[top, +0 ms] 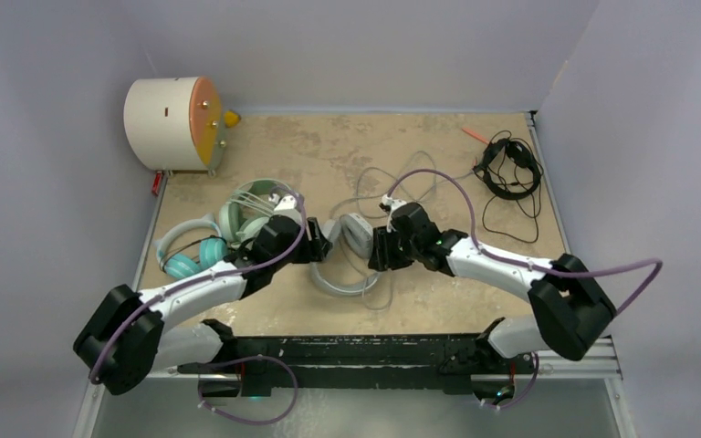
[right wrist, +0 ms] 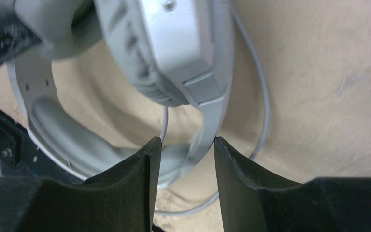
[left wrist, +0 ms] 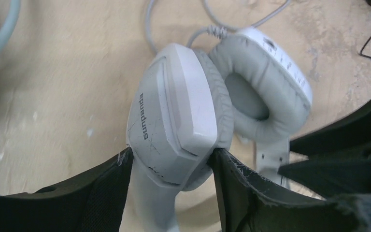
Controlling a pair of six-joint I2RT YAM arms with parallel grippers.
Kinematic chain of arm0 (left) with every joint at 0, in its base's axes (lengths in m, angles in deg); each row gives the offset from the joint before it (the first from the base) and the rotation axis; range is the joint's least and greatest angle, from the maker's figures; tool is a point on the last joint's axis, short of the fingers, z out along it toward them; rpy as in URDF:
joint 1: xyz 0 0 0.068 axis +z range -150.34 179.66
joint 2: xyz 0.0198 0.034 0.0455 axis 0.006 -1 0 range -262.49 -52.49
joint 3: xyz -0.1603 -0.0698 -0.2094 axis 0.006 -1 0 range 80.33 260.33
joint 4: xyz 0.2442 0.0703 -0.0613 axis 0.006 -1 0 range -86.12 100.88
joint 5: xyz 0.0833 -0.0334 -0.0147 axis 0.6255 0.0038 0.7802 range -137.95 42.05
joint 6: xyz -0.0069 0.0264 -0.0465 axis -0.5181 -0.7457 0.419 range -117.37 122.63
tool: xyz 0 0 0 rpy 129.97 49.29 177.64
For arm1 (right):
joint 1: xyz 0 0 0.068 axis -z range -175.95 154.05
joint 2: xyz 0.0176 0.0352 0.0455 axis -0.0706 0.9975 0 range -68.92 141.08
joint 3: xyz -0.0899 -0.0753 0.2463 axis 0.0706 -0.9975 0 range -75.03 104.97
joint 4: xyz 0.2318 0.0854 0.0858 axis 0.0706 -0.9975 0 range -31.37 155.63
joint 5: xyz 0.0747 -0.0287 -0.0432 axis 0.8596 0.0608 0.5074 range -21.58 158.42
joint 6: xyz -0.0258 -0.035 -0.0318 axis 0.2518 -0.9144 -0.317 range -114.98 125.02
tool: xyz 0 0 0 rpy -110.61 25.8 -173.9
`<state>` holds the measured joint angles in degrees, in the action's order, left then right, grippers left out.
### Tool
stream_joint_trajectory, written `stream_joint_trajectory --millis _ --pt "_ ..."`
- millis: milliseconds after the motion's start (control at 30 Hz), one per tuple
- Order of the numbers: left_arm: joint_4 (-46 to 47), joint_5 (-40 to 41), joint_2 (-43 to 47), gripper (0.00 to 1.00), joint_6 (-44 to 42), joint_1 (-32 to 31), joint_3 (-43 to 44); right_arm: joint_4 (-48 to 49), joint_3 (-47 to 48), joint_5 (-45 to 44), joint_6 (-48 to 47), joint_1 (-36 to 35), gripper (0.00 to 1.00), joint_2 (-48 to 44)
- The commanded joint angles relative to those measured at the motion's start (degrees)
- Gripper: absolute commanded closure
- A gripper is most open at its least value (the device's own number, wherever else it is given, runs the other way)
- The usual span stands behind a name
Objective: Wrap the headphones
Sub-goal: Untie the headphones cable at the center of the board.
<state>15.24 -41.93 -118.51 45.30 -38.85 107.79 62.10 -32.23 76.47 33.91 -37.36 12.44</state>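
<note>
The large white-and-grey headphones lie mid-table with their grey cable trailing behind. My left gripper is opening around one ear cup, with its jaws on both sides of the shell. My right gripper is open, its jaws either side of the headband arm just below the other cup, with the cable beside it. The mint-green headphones and the teal-cupped ones lie at the left. The thin black headphones lie at the far right.
A cream drum with an orange face stands at the back left corner. Grey walls close in the table on the left, back and right. The black cable loops loose near the right edge.
</note>
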Motion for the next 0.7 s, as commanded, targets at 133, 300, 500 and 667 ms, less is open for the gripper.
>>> stream_joint_trajectory --millis 133,300,500,667 --pt "18.1 -11.2 -14.1 0.27 -15.0 -0.1 12.7 1.5 -4.8 -3.3 10.3 -7.9 0.53 -9.6" --pt "11.2 -6.4 -21.2 0.14 -14.6 1.4 21.2 3.3 -8.0 -10.1 15.7 -12.3 0.47 -11.9" --pt "-2.5 3.4 -16.6 0.1 -12.1 1.4 23.4 -0.2 -6.5 -13.5 13.7 -12.3 0.35 -12.5" --pt "-17.4 9.6 -11.0 0.1 -4.6 1.4 23.4 0.4 -7.6 -13.6 12.1 -12.4 0.28 -13.8"
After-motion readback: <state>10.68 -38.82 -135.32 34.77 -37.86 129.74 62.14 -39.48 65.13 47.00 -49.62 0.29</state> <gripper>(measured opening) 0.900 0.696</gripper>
